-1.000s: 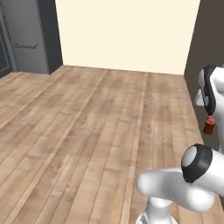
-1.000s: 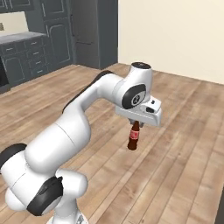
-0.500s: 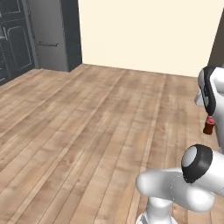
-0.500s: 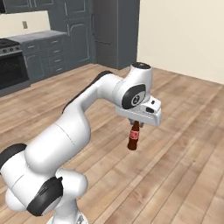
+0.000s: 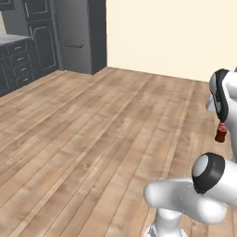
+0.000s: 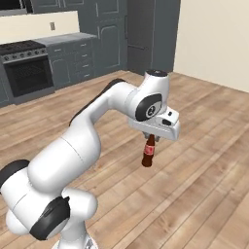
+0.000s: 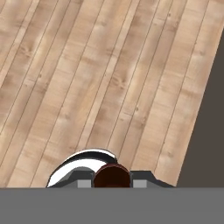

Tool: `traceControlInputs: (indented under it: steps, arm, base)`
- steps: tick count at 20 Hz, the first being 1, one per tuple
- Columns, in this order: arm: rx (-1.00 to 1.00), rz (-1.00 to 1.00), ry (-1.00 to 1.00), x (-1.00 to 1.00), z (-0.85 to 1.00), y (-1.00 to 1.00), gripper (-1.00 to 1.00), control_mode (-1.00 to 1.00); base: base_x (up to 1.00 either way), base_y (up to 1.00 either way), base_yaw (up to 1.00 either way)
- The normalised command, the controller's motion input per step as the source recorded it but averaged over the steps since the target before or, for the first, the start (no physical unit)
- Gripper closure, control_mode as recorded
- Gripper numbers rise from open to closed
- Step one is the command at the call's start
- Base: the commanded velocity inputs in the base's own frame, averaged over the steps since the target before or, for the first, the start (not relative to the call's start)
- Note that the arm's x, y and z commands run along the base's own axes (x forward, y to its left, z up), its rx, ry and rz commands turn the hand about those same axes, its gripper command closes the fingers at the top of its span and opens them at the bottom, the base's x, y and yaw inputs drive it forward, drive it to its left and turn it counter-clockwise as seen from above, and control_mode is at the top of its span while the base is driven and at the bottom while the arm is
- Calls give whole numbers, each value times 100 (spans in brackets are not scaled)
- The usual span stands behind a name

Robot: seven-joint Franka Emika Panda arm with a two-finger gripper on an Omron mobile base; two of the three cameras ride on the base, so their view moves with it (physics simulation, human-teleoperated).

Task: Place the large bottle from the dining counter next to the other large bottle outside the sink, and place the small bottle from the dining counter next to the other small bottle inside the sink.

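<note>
Gripper (image 6: 150, 138) clamped on neck of small brown cola bottle (image 6: 148, 153), hanging upright over the wooden floor (image 6: 194, 185) in open kitchen. Sink not reached. Risk judged: thin neck grip, bottle swinging or slipping loose if base turned sharply.

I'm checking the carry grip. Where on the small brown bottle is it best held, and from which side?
At the narrow neck, from above. The small brown bottle hangs upright below the gripper, shut on its neck; the wider body below helps stop it slipping.
</note>
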Motion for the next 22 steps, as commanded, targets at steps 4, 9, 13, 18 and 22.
traceControlInputs:
  steps: [4,9,13,18,22]
  arm:
    - [0,0,0,0,0,0,100,100]
    - [0,0,0,0,0,0,100,100]
    - [0,0,0,0,0,0,100,100]
    - [0,0,0,0,0,0,100,100]
    - [0,0,0,0,0,0,100,100]
  base:
    - [0,0,25]
    - [0,0,25]
    - [0,0,25]
    - [0,0,25]
    - [0,0,25]
